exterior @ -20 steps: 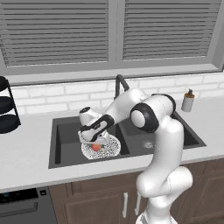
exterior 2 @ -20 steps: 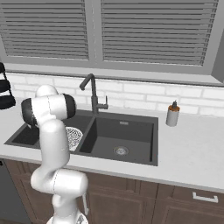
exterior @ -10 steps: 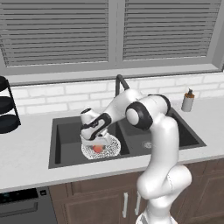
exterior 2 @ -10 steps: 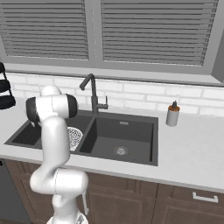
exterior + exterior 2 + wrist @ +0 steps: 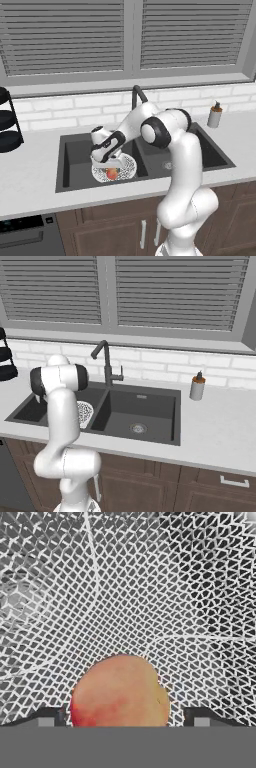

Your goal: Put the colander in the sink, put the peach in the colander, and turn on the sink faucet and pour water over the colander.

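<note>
The white perforated colander [image 5: 128,165] lies in the left basin of the dark sink [image 5: 73,159], and its edge also shows past my arm [image 5: 85,412]. The red-orange peach [image 5: 112,174] rests inside it. My gripper [image 5: 111,167] points down right over the peach. In the hand view the peach [image 5: 120,692] sits on the colander mesh [image 5: 150,587] between the two fingertips [image 5: 49,717], with a narrow gap on each side, so the gripper [image 5: 123,718] is open. The dark faucet [image 5: 136,93] [image 5: 104,357] stands behind the basins, and no water runs from it.
A soap bottle [image 5: 215,115] [image 5: 198,387] stands on the counter to the right of the sink. A black tiered rack [image 5: 8,125] [image 5: 4,359] is at the far left. The right basin [image 5: 145,412] holds only its drain.
My elbow has swung slightly to the left. The hand stays low over the colander, and the peach has moved slightly toward the front of it.
</note>
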{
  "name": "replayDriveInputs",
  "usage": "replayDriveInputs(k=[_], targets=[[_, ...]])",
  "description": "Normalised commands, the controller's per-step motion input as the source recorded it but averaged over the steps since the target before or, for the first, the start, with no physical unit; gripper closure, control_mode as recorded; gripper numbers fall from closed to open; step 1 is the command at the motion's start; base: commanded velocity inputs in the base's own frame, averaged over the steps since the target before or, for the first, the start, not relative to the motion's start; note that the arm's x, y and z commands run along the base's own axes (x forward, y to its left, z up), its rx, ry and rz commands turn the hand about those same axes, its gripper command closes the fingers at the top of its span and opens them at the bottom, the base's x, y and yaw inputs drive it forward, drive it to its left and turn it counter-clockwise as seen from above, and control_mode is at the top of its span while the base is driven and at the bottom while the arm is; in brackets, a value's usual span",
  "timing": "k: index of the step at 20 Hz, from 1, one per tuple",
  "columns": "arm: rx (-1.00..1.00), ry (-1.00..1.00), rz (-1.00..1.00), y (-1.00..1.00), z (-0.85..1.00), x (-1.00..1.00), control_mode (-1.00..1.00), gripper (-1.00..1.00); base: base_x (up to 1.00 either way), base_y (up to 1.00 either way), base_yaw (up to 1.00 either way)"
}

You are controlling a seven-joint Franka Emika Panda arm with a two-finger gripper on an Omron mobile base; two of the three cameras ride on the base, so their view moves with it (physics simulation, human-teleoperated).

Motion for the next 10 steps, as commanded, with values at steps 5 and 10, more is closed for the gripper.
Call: replayDriveInputs(k=[5,10], targets=[[0.00,-0.07,0.01,0.00,0.12,-0.06,-1.00,-1.00,0.00,0.00,0.00],[0.04,-0.24,0.05,-0.02,0.80,-0.47,-1.00,-1.00,0.00,0.00,0.00]])
